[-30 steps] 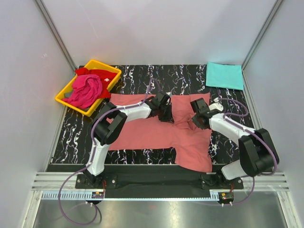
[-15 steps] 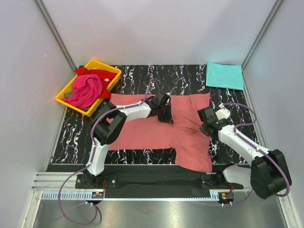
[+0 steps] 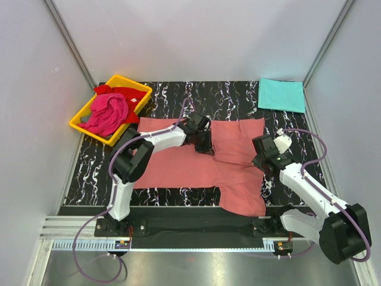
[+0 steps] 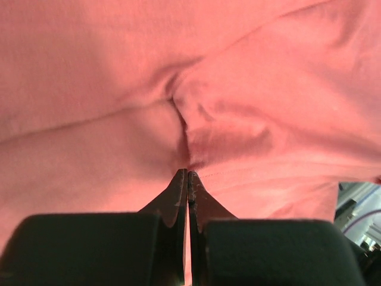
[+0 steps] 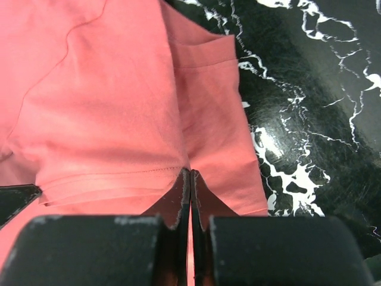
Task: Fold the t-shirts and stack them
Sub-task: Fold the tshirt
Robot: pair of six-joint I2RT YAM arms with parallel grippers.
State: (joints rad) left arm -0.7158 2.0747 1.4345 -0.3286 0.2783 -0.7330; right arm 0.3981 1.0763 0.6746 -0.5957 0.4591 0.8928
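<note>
From above, the pink shirt (image 3: 178,170) lies spread across the table (image 3: 238,95), with the turquoise shirt (image 3: 281,94) folded in the far right corner. Only my wrist cams show the grip: left gripper (image 4: 187,174) and right gripper (image 5: 189,173) are both pinched tight on pink cloth.

The right end effector (image 5: 189,174) pinches hem of salmon-pink t-shirt (image 5: 107,101).

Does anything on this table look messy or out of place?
Nothing is damaged or spilled. The soft salmon-pink t-shirt lies spread but puckered where the left end effector pinches it, and the crumpled magenta t-shirt and red t-shirt sit heaped unfolded in the yellow plastic tray.
</note>
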